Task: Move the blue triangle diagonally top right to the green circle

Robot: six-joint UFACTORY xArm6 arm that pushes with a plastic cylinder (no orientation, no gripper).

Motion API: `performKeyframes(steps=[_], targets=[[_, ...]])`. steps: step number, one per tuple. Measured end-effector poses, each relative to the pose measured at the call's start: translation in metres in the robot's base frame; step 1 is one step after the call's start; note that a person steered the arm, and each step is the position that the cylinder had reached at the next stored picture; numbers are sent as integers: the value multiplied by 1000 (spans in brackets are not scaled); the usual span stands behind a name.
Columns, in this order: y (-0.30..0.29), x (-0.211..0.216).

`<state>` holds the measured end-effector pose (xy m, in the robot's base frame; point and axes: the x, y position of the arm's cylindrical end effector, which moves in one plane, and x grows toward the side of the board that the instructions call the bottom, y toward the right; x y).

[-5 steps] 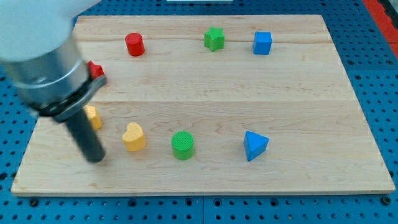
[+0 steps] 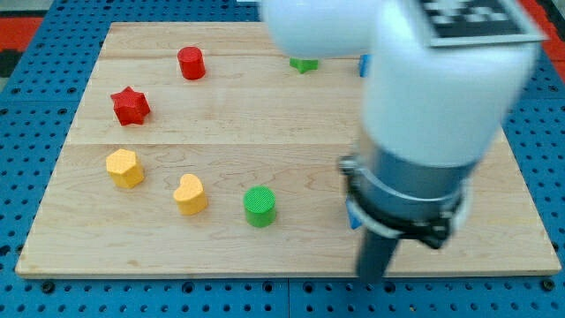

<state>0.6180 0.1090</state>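
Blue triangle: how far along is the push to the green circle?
Done: nothing visible yet; the green circle sits alone, low on the board. In hand: my tip is at the view's bottom right, where only a sliver of the blue triangle shows beside the arm. Left: the whole push toward the circle.

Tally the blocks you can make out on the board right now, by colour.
Red: 2, the cylinder and the star.
Yellow: 2, the hexagon-like block and the heart.
Green: 2, the cylinder and a green sliver at the arm's edge.
Blue: 2 slivers, mostly hidden by the arm.
Total: 8.
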Motion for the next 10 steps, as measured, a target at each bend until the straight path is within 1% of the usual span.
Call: performKeyframes(steps=[3, 4, 5, 6, 7, 8, 9, 10], targets=[[6, -55], [8, -64], [-8, -52], [-42, -51], [-50, -60], [-21, -70], [-15, -101], [-15, -121]])
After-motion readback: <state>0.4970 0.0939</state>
